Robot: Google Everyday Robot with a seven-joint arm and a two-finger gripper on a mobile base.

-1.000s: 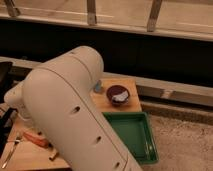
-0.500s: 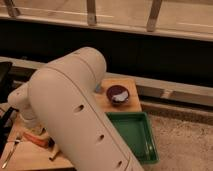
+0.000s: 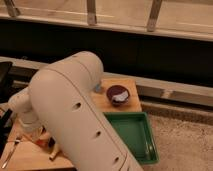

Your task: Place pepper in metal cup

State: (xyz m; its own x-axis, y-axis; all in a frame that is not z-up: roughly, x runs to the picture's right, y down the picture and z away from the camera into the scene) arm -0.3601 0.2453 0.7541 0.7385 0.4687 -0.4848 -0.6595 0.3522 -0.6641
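Observation:
My white arm fills the middle of the camera view. Its wrist and gripper [image 3: 31, 127] reach down over the left part of the wooden table [image 3: 100, 102]. A slim red-orange pepper [image 3: 43, 142] lies on the table just right of and below the gripper; I cannot tell whether they touch. The metal cup is hidden, most likely behind my arm.
A red bowl [image 3: 118, 94] with something white inside stands at the table's far right. A grey-blue cup [image 3: 97, 88] peeks out beside my arm. A green tray [image 3: 134, 135] lies right of the table. A spoon [image 3: 10, 152] lies at the front left.
My arm has swung a little left and down, and the wrist has come lower over the left of the table near the pepper. The bowl and tray have not moved.

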